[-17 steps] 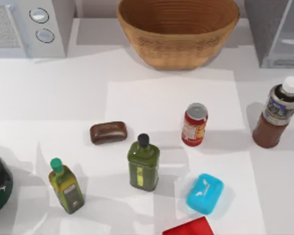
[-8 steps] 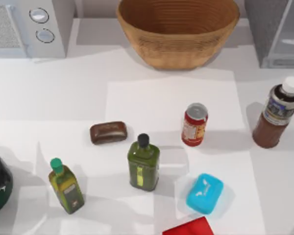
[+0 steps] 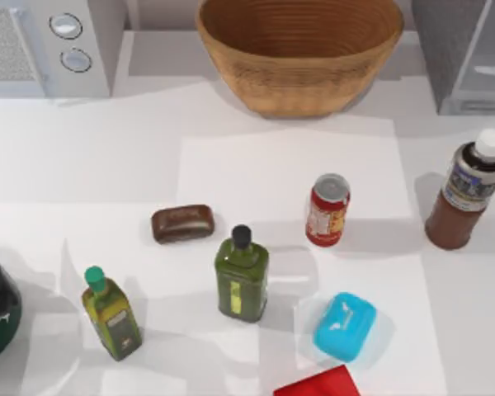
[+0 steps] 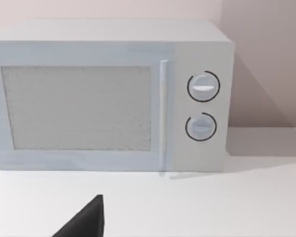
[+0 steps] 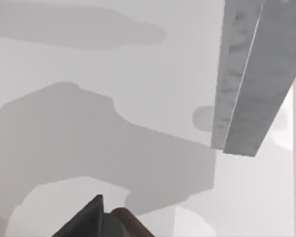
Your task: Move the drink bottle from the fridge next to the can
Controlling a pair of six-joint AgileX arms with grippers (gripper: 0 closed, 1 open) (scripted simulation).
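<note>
White table (image 3: 107,157) from above: drink bottle (image 3: 466,198) stands upright in front of the fridge (image 3: 466,54), well right of the can (image 3: 327,210) — not yet moved. Left wrist view: microwave (image 4: 108,94). Right wrist view: fridge edge, brown bottle beside a dark pincer tip — its state I cannot tell.

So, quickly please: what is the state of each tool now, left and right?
Left tool: cannot be told; it faces the microwave.
Right tool: cannot be told; it is near the fridge.
</note>
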